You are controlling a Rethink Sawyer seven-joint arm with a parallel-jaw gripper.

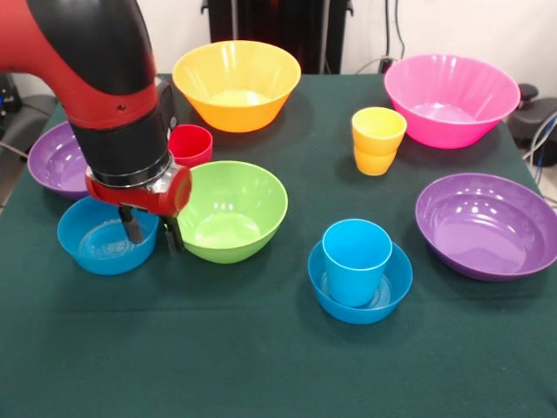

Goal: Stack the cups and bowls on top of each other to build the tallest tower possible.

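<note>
Front view. The worktop (261, 366) is covered by a dark green cloth. The arm (96, 78) is seen coming down at the left, red and black. The end effector (151, 233) is held low, between a small blue bowl (96, 244) on its left and the lime bowl (231, 209) on its right. Two dark fingers (132, 226) are seen apart, one over the blue bowl's right rim, the other at the lime bowl's left rim; nothing is gripped between them, so the end effector is read as spread open.

A red cup (193, 144) is partly hidden behind the arm, just behind the lime bowl. A purple bowl (52, 161) is placed at the left edge, behind the blue bowl and partly covered by the arm. The orange bowl (237, 83) is set at the far middle, the pink bowl (451, 97) at the far right. The yellow cups stand stacked upright between them, nearer the pink one. A second purple bowl (487, 225) lies at the right edge.

Another stack is noted at centre right: a blue cup (357, 259) upright inside a second small blue bowl (392, 283).
</note>
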